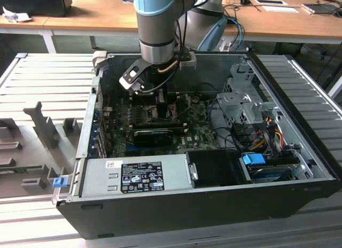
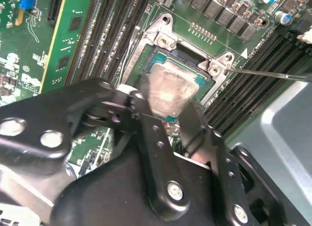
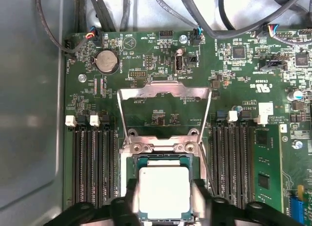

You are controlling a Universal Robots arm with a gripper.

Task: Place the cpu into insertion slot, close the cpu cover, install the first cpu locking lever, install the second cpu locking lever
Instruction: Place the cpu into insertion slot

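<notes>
Exterior view, arm: the arm (image 1: 155,23) stood over the open computer case (image 1: 176,210), with the gripper (image 1: 159,106) low above the motherboard (image 1: 200,133).
Exterior view, risk: clearance to the surrounding cables and the drive cage looked tight; judged that any sideways motion at this height could snag a cable.
Second wrist view, tool: the gripper (image 2: 168,109) was narrowed onto the cpu (image 2: 168,89), one finger at each of two opposite edges.
Second wrist view, cpu position: the cpu was at the insertion slot (image 2: 187,53), seemingly tilted, with its far edge near the socket frame.
Second wrist view, risk: a tilted or offset descent could seat one corner first and damage the socket contacts. A thin locking lever (image 2: 265,72) projected just beside the frame and could be struck.
First wrist view, tool: the fingers (image 3: 132,201) flanked the cpu (image 3: 163,192) and appeared to touch its sides.
First wrist view, cpu position: the cpu lay squarely within the outline of the insertion slot (image 3: 163,160); whether it was fully seated could not be told.
First wrist view, cpu cover: the cpu cover (image 3: 163,92) stood swung open, away from the socket and clear of the chip.
First wrist view, risk: the fingers sat over the socket frame, between the memory slots (image 3: 92,162). Letting go before the chip lay flat could leave it crooked, and the cover would then bear on it unevenly.
</notes>
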